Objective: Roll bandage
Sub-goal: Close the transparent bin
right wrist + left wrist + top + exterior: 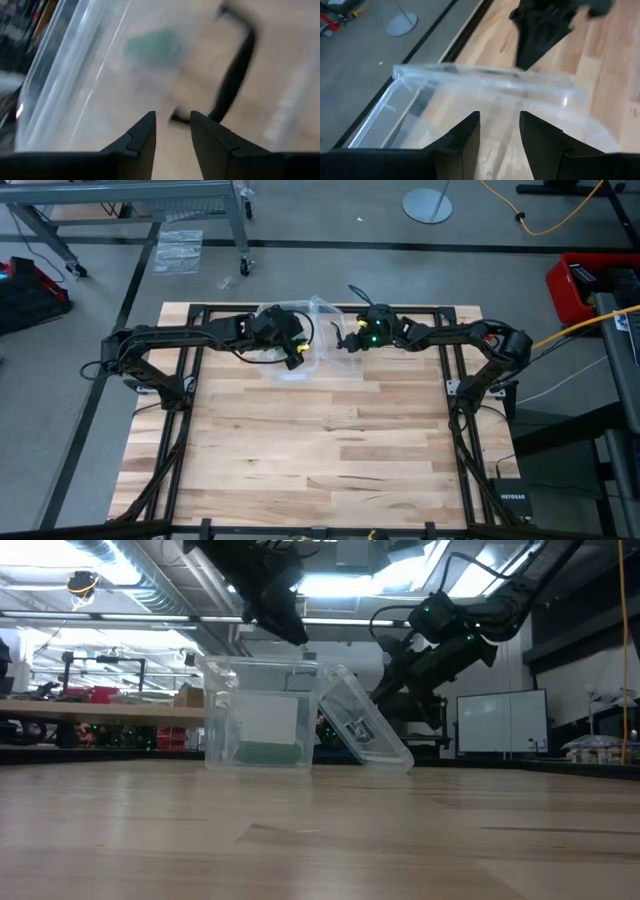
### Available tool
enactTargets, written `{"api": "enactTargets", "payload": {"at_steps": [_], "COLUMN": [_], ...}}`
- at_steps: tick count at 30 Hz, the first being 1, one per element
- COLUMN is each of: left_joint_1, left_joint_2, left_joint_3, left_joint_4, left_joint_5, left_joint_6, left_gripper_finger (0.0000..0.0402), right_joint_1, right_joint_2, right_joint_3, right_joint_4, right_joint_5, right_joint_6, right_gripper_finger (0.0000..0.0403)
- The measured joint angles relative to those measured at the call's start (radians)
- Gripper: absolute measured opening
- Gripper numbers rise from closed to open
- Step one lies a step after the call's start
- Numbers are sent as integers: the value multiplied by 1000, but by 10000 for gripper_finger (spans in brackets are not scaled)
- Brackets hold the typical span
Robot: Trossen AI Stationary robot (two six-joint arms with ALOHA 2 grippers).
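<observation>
A clear plastic box (225, 710) stands near the table's far edge. The green bandage (265, 752) lies on its bottom. The clear lid (372, 740) leans slanted against the box's right wall, its lower edge on the table. My left gripper (500, 125) hangs open just above the box's rim (485, 80), with nothing between its fingers. My right gripper (172, 122) is open in front of the lid. One end of the lid's black handle (235, 65) shows just beyond the gap between its fingers. The bandage (152, 45) shows blurred through the plastic.
Both arms reach in over the far half of the table and nearly meet above the box (318, 315). The bare wooden tabletop (320, 450) stretches from there to the near edge. Black frame rails (180, 430) run along the table's sides.
</observation>
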Motion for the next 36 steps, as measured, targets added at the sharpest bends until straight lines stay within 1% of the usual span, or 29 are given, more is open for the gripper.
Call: {"api": "enactTargets", "payload": {"at_steps": [4, 7, 10, 13, 15, 18, 20, 28, 32, 36], "left_joint_1": [-1, -1, 2, 1, -8, -35, -61, -163, -223, -299], "left_joint_2": [0, 0, 0, 0, 0, 0, 0, 0, 0, 2], "left_joint_3": [0, 0, 0, 0, 0, 0, 0, 0, 0, 0], "left_joint_4": [-46, -40, -31, -39, -38, -33, -33, 3, 16, 13], "left_joint_5": [0, 0, 0, 15, 81, 211, 247, 253, 253, 251], "left_joint_6": [56, 98, 113, 57, -24, -137, -192, -366, -418, -516], "left_gripper_finger": [130, 130, 130, 130, 130, 130, 130, 130, 130, 130], "right_joint_1": [0, 0, 0, 0, 0, 0, 0, 0, 0, 0], "right_joint_2": [0, 0, 0, 0, 0, 0, 0, 0, 0, 0], "right_joint_3": [11, 11, 11, 11, 11, 11, 11, 11, 11, 11], "right_joint_4": [-54, -58, -59, -60, -60, -60, -60, -60, -60, -60], "right_joint_5": [-177, -248, -251, -252, -255, -255, -255, -276, -286, -289], "right_joint_6": [-62, -84, -86, -86, -86, -118, -154, -269, -285, -287], "right_gripper_finger": [123, 123, 123, 122, 122, 122, 122, 122, 122, 122]}}
